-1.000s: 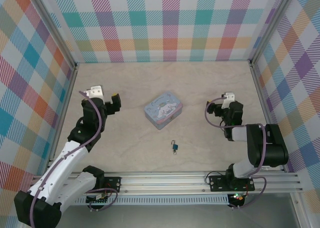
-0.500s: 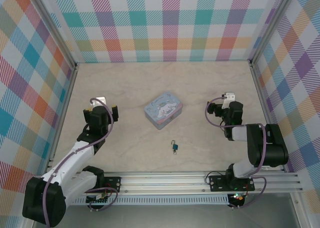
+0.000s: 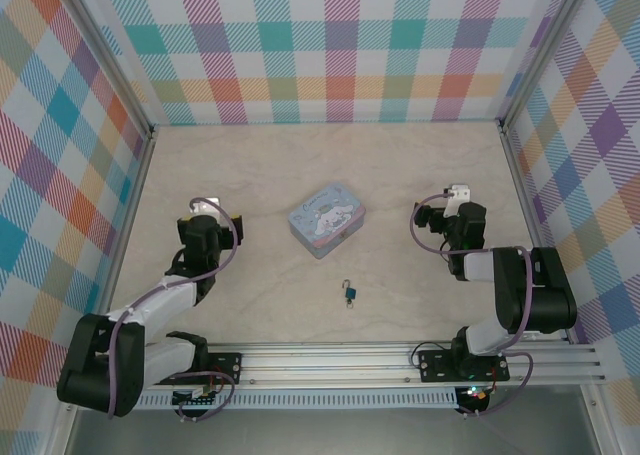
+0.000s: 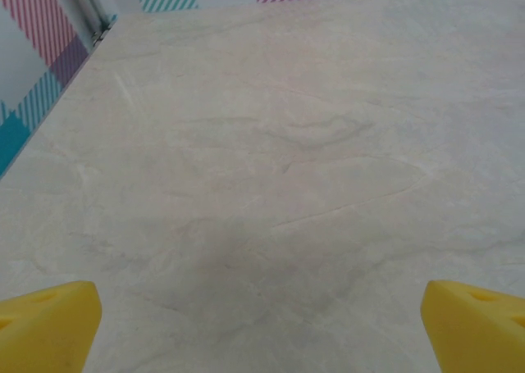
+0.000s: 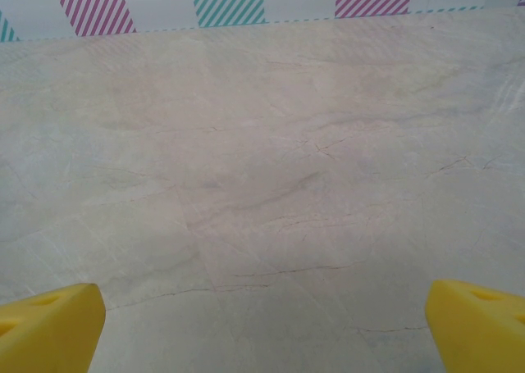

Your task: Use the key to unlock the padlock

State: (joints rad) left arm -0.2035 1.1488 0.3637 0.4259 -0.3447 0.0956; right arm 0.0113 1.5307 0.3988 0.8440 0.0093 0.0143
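top cam high up at the near side, looking down on the whole table [image 3: 400,165], wrist cams low and close, facing the far plaid wall [image 5: 230,0], all sharing that table surface

The tabletop [image 3: 300,165] looks like matt, pale, veined stone. The tin [image 3: 326,219] is smooth painted metal, and the padlock [image 3: 350,294] has a silvery metal shackle.

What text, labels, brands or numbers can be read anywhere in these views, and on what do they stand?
There is no readable text.
On the tin, the lid shows a cartoon figure; any lettering is too small to read.
On the padlock, any marking is too small to make out.
On the table and the checked walls, there is no writing.
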